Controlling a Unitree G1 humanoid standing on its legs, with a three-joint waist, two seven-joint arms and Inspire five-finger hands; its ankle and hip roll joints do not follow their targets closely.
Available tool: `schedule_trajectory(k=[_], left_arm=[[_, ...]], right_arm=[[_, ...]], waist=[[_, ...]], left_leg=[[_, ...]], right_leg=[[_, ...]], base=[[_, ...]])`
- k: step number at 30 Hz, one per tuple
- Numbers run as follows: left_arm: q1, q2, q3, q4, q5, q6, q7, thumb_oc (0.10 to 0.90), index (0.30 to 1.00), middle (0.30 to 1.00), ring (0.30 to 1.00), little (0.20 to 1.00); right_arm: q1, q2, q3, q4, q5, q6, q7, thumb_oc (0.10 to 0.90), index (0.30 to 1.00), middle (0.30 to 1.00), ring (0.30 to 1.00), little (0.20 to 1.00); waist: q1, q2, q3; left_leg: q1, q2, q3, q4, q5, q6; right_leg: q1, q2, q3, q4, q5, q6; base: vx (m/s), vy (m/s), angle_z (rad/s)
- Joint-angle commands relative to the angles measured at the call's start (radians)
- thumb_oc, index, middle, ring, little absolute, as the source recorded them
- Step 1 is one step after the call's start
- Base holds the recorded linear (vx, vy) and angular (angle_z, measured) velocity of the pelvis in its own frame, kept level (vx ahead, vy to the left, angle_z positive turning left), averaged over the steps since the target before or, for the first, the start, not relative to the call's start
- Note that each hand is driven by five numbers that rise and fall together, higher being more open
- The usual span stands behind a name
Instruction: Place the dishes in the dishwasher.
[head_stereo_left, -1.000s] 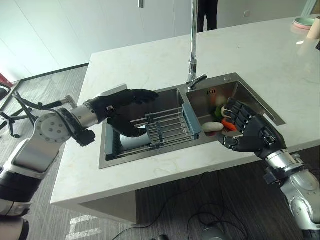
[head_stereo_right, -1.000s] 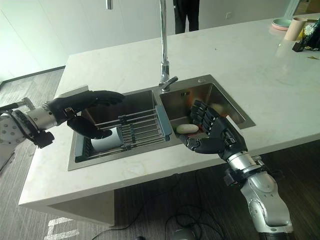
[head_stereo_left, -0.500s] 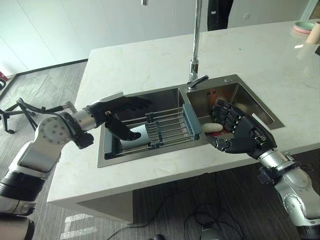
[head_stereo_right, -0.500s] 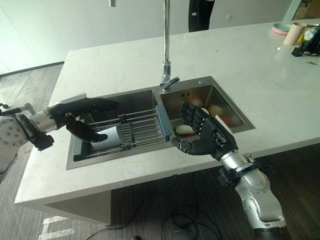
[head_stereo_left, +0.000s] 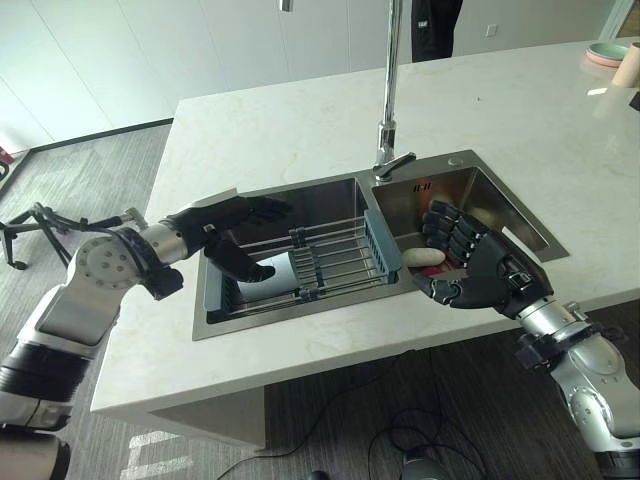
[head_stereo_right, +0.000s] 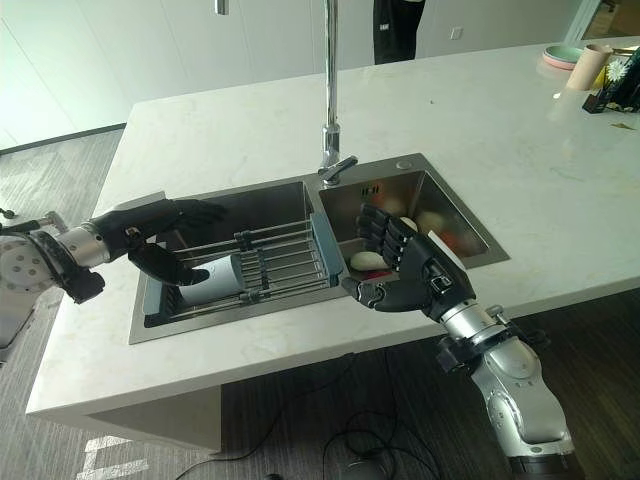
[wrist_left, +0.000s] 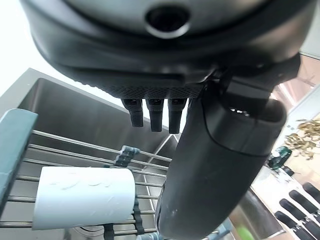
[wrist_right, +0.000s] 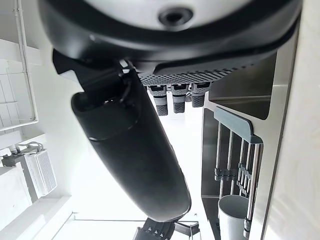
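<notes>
A white cup (head_stereo_left: 277, 269) lies on its side on the wire rack (head_stereo_left: 335, 262) across the left basin of the steel sink (head_stereo_left: 300, 310). My left hand (head_stereo_left: 228, 225) hovers open just left of the cup, fingers stretched over the rack and thumb (wrist_left: 215, 165) down beside the cup (wrist_left: 85, 197), apart from it. My right hand (head_stereo_left: 488, 272) is open, palm facing left, at the front edge of the right basin. Behind it in that basin lie a white oval object (head_stereo_left: 423, 257) and some red and green items, partly hidden.
A tall tap (head_stereo_left: 388, 90) rises behind the divider between the basins. White marble counter (head_stereo_left: 300, 130) surrounds the sink. A pink and green plate (head_stereo_left: 608, 46) and a tan cup (head_stereo_right: 586, 62) sit at the far right. A person's legs (head_stereo_left: 432, 18) stand beyond the counter.
My left hand has drawn back to the left, off the cup, which lies on the rack. My right hand shifted left along the right basin's front edge. The camera moved a little.
</notes>
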Motion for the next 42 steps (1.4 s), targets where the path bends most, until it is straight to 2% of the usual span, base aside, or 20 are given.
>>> schedule_trajectory(k=[1, 20, 42], left_arm=[[-0.089, -0.003, 0.128, 0.037, -0.002, -0.037, 0.066, 0.800, 0.900, 0.900, 0.900, 0.900], [-0.131, -0.012, 0.066, 0.216, 0.011, -0.046, 0.049, 0.800, 0.900, 0.900, 0.900, 0.900], [-0.179, -0.048, 0.002, 0.316, 0.009, -0.037, 0.013, 0.800, 0.900, 0.900, 0.900, 0.900]], right_arm=[[-0.116, -0.035, -0.100, -0.087, 0.023, -0.092, 0.012, 0.800, 0.900, 0.900, 0.900, 0.900], [-0.121, -0.049, -0.079, -0.068, 0.028, -0.105, 0.018, 0.800, 0.900, 0.900, 0.900, 0.900], [-0.133, -0.064, -0.064, -0.057, 0.036, -0.118, 0.011, 0.800, 0.900, 0.900, 0.900, 0.900]], waist=[[-0.006, 0.016, -0.051], [-0.024, 0.020, -0.054], [-0.039, 0.017, -0.060]], left_leg=[[0.035, 0.017, -0.012, 0.076, -0.148, -0.040], [0.048, 0.020, 0.009, 0.076, -0.157, -0.037], [0.052, 0.027, 0.025, 0.076, -0.158, -0.036]], right_leg=[[0.001, 0.012, -0.059, 0.058, -0.044, 0.023], [0.006, 0.020, -0.042, 0.058, -0.049, 0.030], [0.004, 0.030, -0.032, 0.058, -0.047, 0.029]], base=[[0.03, 0.017, -0.10], [0.00, 0.002, -0.02], [-0.01, -0.002, -0.02]])
